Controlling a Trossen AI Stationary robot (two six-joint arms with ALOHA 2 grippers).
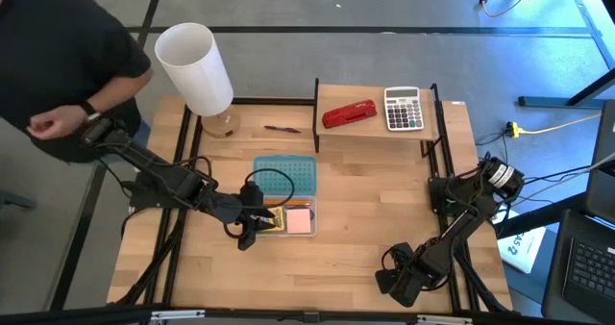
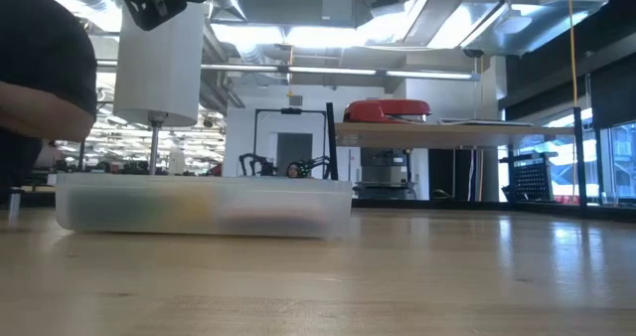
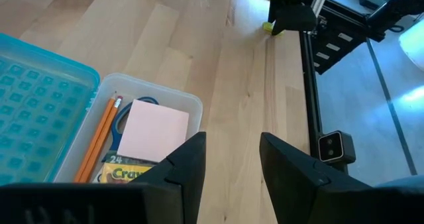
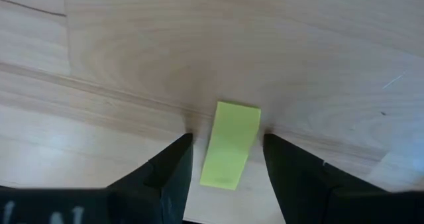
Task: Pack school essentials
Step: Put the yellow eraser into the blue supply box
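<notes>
At the lower right of the high view, the yellow block (image 4: 230, 144) is being straddled by the right gripper (image 4: 228, 163), its fingers spread apart either side, seemingly for a pickup. The left gripper (image 3: 232, 159), also parted and holding nothing, is being held at the case (image 3: 192, 105), centre frame, where the pencils (image 3: 99, 136), sticky notes (image 3: 154, 130) and crayon box (image 3: 126, 172) are lying packed.

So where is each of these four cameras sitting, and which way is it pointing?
High view: above the table, looking straight down; both arms show.
Low view: at tabletop height, looking level at the clear box; no gripper shows.
Left wrist view: on the left arm, past the left gripper, open beside the box holding the pink sticky-note pad.
Right wrist view: on the right arm; the right gripper straddles the yellow block.
Shared: the pad also shows from above.
</notes>
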